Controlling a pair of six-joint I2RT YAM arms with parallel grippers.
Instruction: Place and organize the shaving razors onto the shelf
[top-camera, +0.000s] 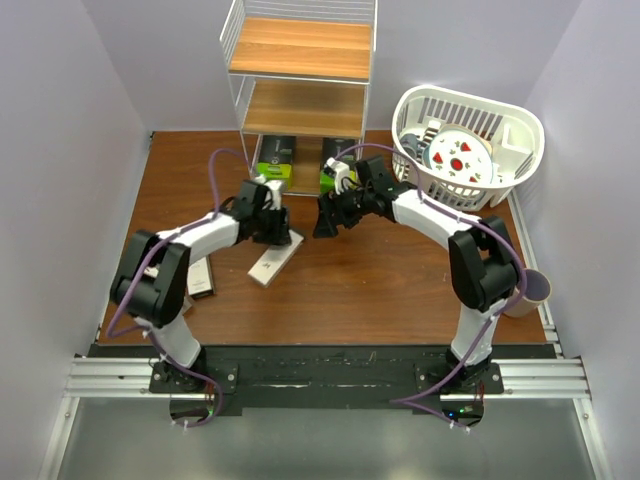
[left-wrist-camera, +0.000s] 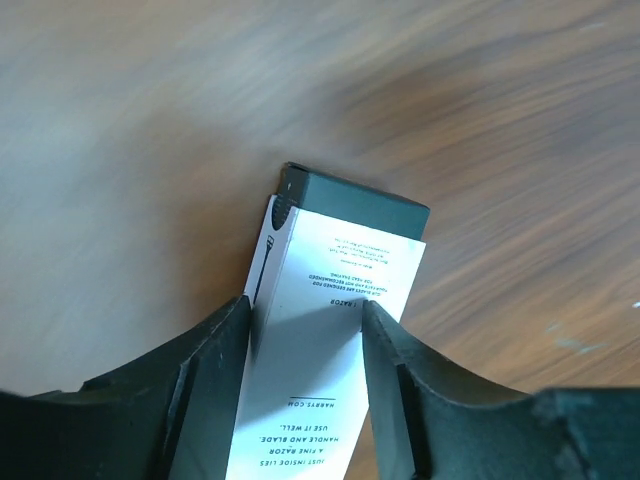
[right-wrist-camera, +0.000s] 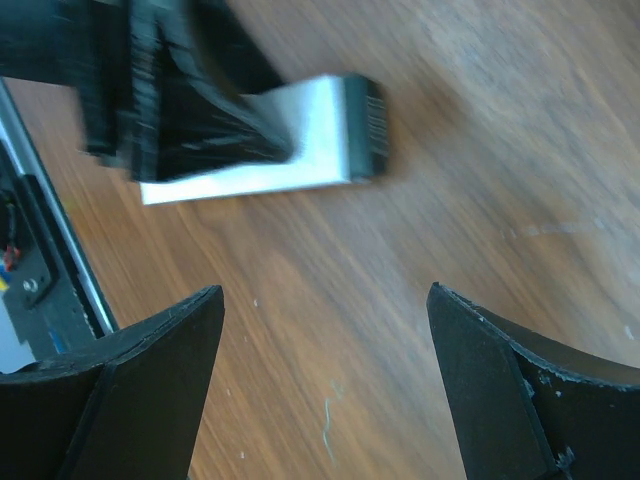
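Just above the table (top-camera: 400, 290), in front of the shelf (top-camera: 300, 48), a white razor carton (left-wrist-camera: 330, 330) held by the left gripper (left-wrist-camera: 305, 305), jaws hard by both long edges; near it, the right gripper (right-wrist-camera: 325, 380) spread wide over the table, holding nothing.

The left arm (top-camera: 200, 240) and right arm (top-camera: 430, 215) bend inward; the left gripper (left-wrist-camera: 305, 320) sits partly apart, the right gripper (right-wrist-camera: 325, 300) wide apart.
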